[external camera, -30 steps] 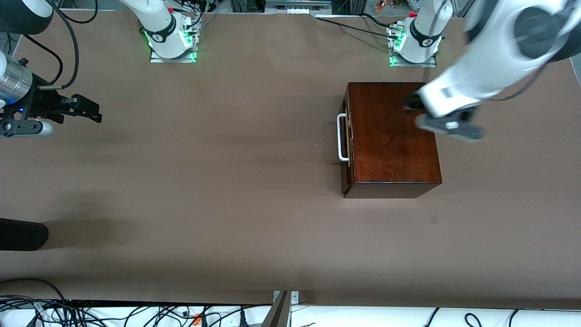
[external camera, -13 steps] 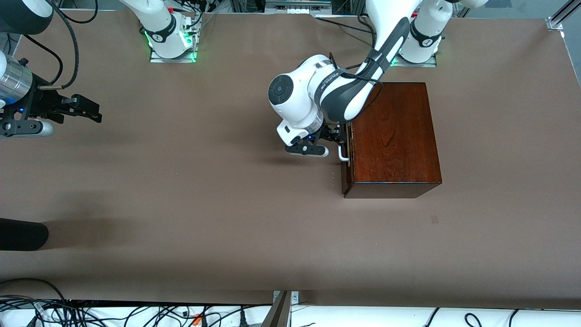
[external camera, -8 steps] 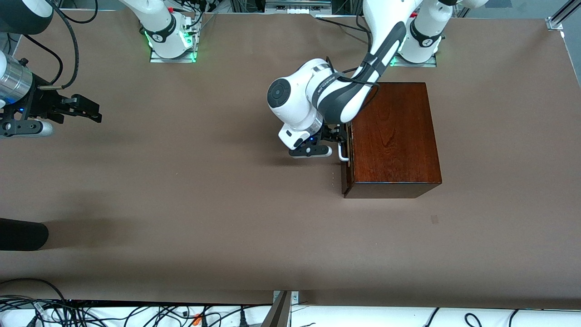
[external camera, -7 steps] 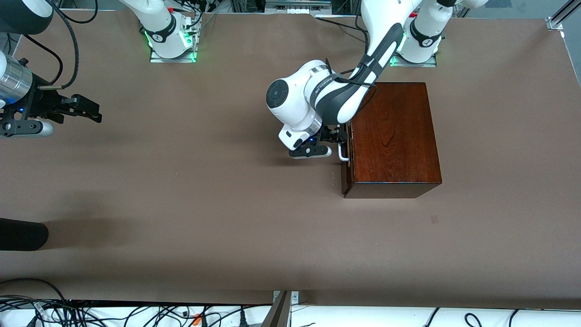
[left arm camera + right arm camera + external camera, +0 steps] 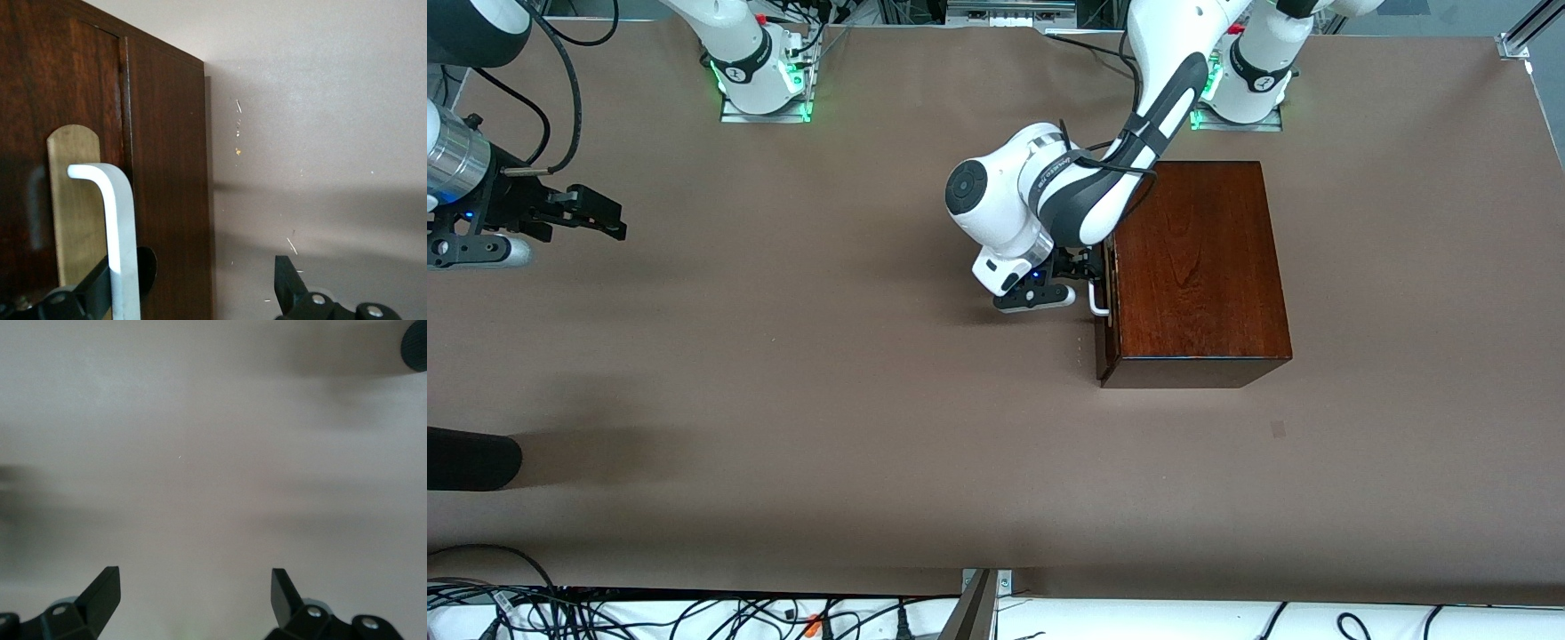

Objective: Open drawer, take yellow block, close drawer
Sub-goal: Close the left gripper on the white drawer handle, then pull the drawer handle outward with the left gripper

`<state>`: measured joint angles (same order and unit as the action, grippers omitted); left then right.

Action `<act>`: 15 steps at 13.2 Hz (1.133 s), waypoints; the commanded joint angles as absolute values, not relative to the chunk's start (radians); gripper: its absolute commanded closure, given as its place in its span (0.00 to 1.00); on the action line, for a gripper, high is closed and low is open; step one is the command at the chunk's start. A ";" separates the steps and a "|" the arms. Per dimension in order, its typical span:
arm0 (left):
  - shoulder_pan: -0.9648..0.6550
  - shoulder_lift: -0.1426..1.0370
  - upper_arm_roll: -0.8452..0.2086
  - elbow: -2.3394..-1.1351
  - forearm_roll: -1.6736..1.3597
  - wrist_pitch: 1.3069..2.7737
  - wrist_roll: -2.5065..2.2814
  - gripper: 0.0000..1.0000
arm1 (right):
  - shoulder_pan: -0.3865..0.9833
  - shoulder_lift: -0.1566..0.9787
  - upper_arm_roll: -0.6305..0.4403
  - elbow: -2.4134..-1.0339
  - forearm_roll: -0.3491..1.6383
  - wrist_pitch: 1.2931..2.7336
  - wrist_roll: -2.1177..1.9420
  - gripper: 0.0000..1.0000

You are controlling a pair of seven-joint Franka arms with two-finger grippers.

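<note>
Reaching in front of the drawer (image 5: 1108, 276), the left gripper (image 5: 1080, 277) has its fingers spread wide, one finger (image 5: 90, 293) tucked under the white handle (image 5: 119, 233) and the other out over the table (image 5: 783, 373). The drawer is shut. The right gripper (image 5: 596, 213) waits over the table's right-arm end, fingers wide apart, holding nothing.

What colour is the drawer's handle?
White; the handle shows best in the left wrist view, against the dark reddish-brown drawer.
</note>
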<state>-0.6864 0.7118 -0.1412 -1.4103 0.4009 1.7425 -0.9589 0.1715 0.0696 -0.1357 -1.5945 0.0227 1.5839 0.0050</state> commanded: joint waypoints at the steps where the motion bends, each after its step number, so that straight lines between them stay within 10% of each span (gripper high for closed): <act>1: -0.696 0.730 -0.143 -1.394 0.284 1.828 -0.982 0.00 | 0.169 0.072 -0.132 -1.578 0.011 1.569 0.020 0.00; 15: -0.706 0.729 -0.152 -1.385 0.029 2.071 -0.979 0.00 | 0.178 0.072 -0.127 -1.577 0.009 1.578 0.018 0.00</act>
<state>-0.6962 0.6867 -0.1179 -1.4008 0.1567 1.9589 -0.9544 0.1741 0.0695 -0.1310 -1.5944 0.0227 1.5852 0.0050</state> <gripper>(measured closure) 0.000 0.000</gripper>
